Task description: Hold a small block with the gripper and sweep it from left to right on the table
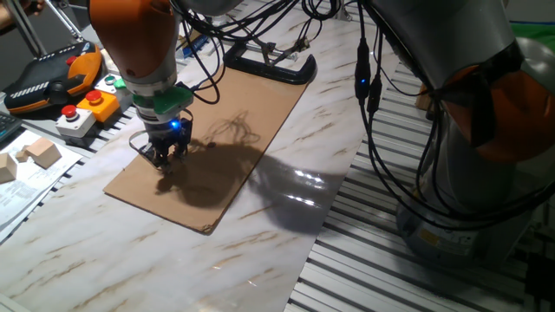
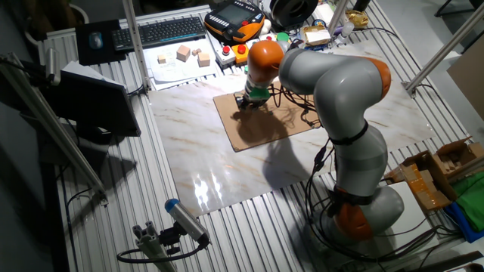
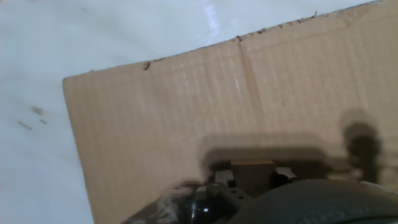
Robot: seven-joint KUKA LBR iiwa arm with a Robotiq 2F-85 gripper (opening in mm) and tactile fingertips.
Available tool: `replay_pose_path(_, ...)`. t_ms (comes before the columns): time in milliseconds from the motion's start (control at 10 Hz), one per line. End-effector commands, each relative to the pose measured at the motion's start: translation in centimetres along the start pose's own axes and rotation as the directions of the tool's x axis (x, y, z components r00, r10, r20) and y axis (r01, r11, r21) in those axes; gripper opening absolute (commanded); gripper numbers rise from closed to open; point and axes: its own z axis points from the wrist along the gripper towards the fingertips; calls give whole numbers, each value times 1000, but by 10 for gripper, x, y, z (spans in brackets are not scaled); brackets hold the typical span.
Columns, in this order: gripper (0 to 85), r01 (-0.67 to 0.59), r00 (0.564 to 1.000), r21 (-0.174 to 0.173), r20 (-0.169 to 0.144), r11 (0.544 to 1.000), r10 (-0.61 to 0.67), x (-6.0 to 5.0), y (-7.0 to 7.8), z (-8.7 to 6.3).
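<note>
My black gripper point(image 1: 166, 158), with its blue light and green ring, hangs low over the left corner of the flat brown cardboard sheet point(image 1: 217, 139), which lies on the white marble table point(image 1: 260, 251). In the hand view the small block point(image 3: 252, 169), a tiny brown cube, sits between the two dark fingers point(image 3: 219, 179) just above the cardboard point(image 3: 186, 106). The jaws are closed on it. In the other fixed view the gripper point(image 2: 249, 102) is at the far corner of the cardboard point(image 2: 268, 125); the block is too small to see there.
A black C-clamp point(image 1: 269, 65) lies at the cardboard's far end. Pale wooden blocks point(image 1: 39, 154) lie on paper at the left, beside a button box point(image 1: 87, 108) and a teach pendant point(image 1: 52, 78). Cables hang on the right. Ribbed slats point(image 1: 390, 260) border the table.
</note>
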Motion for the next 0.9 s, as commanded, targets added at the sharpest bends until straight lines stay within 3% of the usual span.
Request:
replay_pose_path(0, 7, -2, 1000, 1, -2, 1000, 2, 2, 2, 1)
replay_pose_path(800, 7, -18, 1000, 6, 3, 1000, 18, 10, 17, 1)
